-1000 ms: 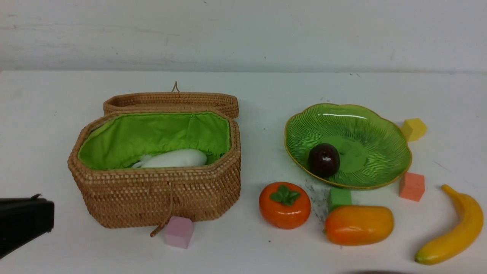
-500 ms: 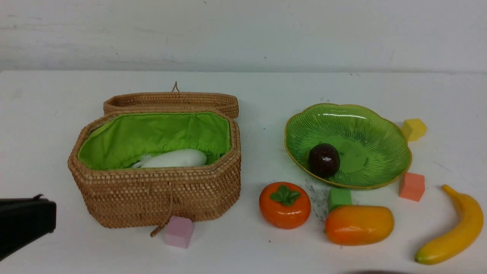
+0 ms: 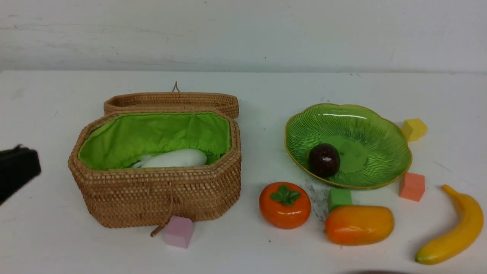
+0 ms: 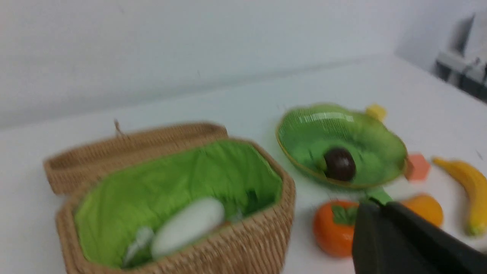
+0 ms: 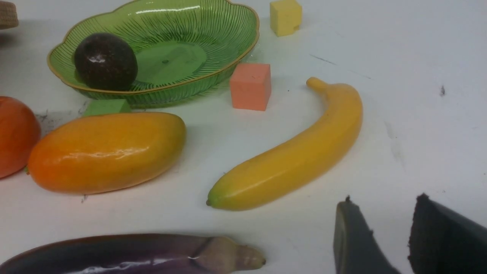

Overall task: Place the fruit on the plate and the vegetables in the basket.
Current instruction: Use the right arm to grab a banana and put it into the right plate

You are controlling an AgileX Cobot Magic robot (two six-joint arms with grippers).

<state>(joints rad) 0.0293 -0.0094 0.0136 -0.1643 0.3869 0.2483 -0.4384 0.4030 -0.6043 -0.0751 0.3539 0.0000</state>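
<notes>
The wicker basket (image 3: 159, 198) stands open at the left with a white radish (image 3: 177, 158) lying inside. To the right, the green plate (image 3: 376, 152) holds a dark mangosteen (image 3: 323, 160). On the table in front of the plate lie a persimmon (image 3: 284, 205), a mango (image 3: 358, 225) and a banana (image 3: 454, 228). A purple eggplant (image 5: 125, 257) shows only in the right wrist view, near the front edge. My left gripper (image 3: 19, 171) hovers left of the basket, shut and empty. My right gripper (image 5: 384, 203) is open over bare table beside the banana (image 5: 293, 160).
Small cubes sit around the fruit: pink (image 3: 179, 231) in front of the basket, green (image 3: 339, 198) beside the mango, salmon (image 3: 411, 186) and yellow (image 3: 414, 129) right of the plate. The basket lid (image 3: 171, 102) lies back behind the basket.
My left gripper has risen and shifted slightly left beside the basket. Nothing else on the table has moved.
</notes>
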